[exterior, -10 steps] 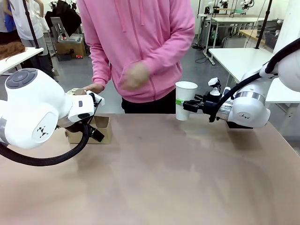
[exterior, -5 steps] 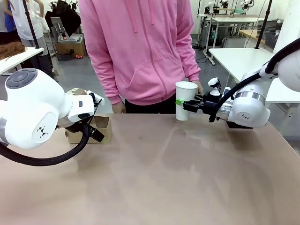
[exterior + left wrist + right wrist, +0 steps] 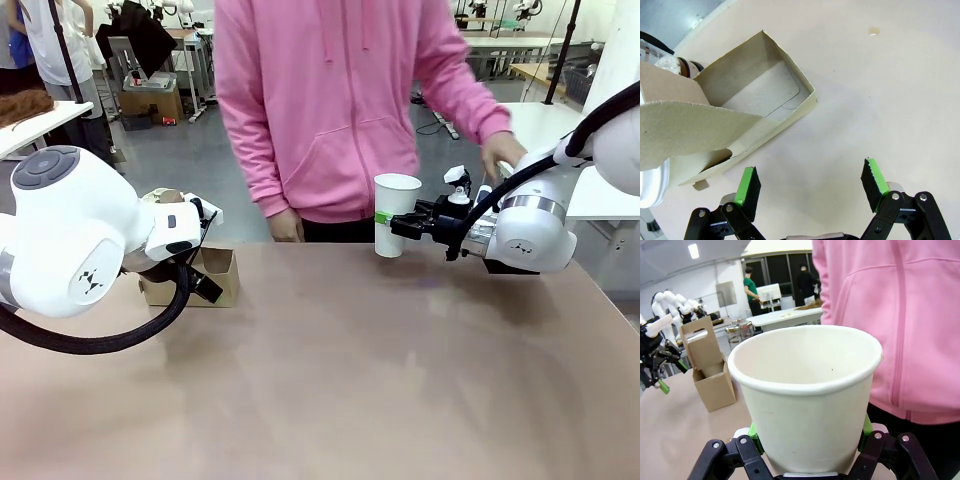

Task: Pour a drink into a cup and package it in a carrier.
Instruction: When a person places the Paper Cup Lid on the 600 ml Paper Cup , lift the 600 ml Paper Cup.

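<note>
My right gripper (image 3: 400, 222) is shut on the white paper cup (image 3: 396, 214), holding it upright near the table's far edge. In the right wrist view the cup (image 3: 807, 390) sits between the green pads (image 3: 754, 432) and its inside looks empty. The brown cardboard carrier (image 3: 212, 276) stands at the far left of the table, with its handle panel upright (image 3: 700, 342). My left gripper (image 3: 811, 182) hangs open just beside the carrier (image 3: 740, 107), with nothing between its fingers. The press jug with the drink is partly in view behind the carrier.
A person in a pink hoodie (image 3: 340, 110) stands at the far side, one hand (image 3: 500, 155) reaching right behind my right arm. The brown table (image 3: 330, 380) is bare in the middle and front.
The person has shifted to the right and stretched a hand out toward the right. Both arms, the cup and the carrier have stayed where they were.
</note>
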Controlling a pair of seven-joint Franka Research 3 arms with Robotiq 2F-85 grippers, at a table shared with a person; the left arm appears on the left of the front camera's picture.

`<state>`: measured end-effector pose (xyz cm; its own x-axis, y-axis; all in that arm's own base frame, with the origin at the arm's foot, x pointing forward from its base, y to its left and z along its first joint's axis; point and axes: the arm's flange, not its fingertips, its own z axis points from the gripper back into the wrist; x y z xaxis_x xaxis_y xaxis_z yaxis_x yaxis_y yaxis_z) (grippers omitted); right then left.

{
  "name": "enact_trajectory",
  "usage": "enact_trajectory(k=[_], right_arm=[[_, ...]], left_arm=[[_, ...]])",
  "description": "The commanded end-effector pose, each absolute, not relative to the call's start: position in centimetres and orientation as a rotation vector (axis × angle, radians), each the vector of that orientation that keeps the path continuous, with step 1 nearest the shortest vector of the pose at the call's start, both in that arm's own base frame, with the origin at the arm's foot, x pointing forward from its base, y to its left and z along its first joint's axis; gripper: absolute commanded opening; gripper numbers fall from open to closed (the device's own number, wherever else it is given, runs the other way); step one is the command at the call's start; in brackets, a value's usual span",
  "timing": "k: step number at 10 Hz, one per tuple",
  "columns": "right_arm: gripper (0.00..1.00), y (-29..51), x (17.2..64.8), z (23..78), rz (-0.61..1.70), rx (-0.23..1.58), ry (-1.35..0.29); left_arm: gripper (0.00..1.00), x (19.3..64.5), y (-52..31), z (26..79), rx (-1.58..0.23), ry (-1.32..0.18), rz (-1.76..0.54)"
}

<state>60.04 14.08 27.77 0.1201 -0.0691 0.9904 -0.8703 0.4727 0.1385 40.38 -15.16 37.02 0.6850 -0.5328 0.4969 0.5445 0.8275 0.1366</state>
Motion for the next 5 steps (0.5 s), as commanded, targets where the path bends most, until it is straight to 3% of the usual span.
enact_trajectory(k=[1,5], right_arm=[[0.80,14.24,60.03,27.91,0.729,0.924,-1.335],[0.80,14.24,60.03,27.91,0.729,0.924,-1.335]], left_arm=[[1.00,40.36,-15.16,37.05,-0.025,-0.550,-0.604],[1.00,40.36,-15.16,37.05,-0.025,-0.550,-0.604]])
